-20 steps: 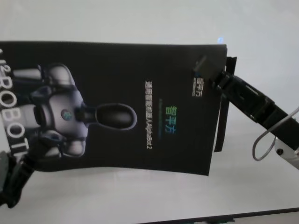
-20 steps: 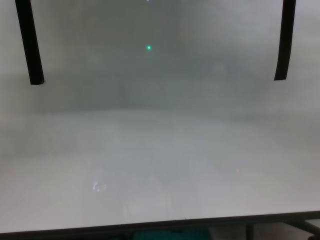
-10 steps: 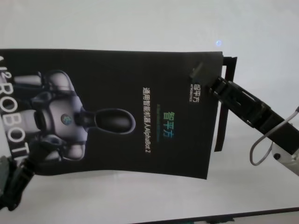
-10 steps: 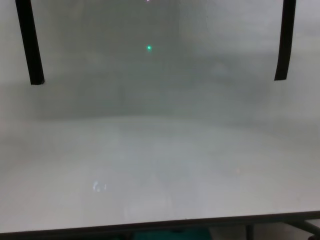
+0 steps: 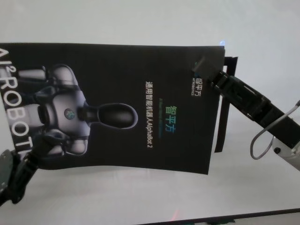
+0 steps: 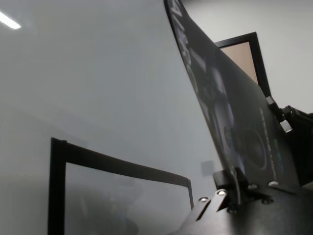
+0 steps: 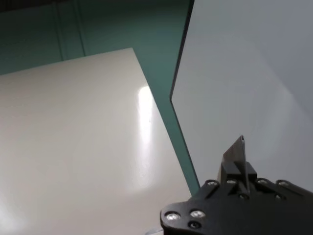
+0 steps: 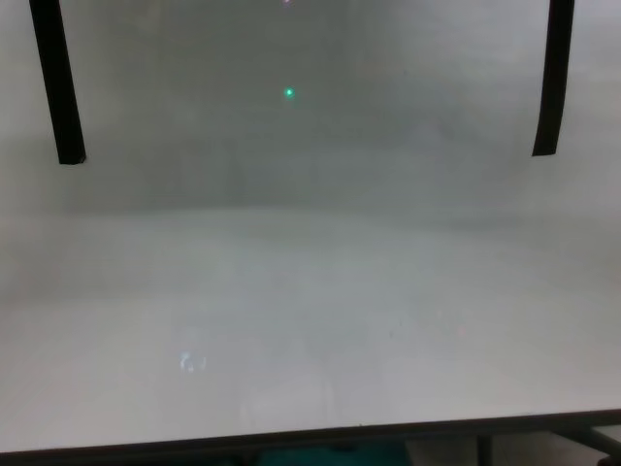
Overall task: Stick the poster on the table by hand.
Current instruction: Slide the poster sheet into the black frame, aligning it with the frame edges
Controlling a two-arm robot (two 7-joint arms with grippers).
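Presently the right claw (image 5: pixel 205 67) pinches the poster's far right corner, its fingers pressed together on the sheet; the black jointed arm runs off from that corner toward the table's near right. Right wrist view: the same claw (image 7: pixel 238 155) closed to a thin wedge over pale table surface.

Left claw (image 5: pixel 14 176) sits at the poster's near left corner, dark links reaching under the sheet's edge. Left wrist view: that claw (image 6: pixel 234 183) clamped on the poster's lower edge, sheet rising steeply away from it.

Poster (image 5: pixel 117 108): black, glossy, held spread between the two claws above the table, not lying flat. It bows slightly along its near edge. Printed silver-grey robot figure toward the poster's left half, white lettering "AlphaBot 2" and coloured characters toward its right half, large white letters down its left margin. In the left wrist view the poster (image 6: pixel 230 112) shows edge-on and tilted.

Table (image 5: pixel 140 197): plain white-grey, wide around the poster on all sides, thin dark edge at the near side.

Black tape strip (image 5: pixel 224 105) just beside the poster's right edge, running parallel to it. Chest view shows two black strips (image 8: pixel 56 83) stuck down at either side, on the bare table (image 8: pixel 310 320).
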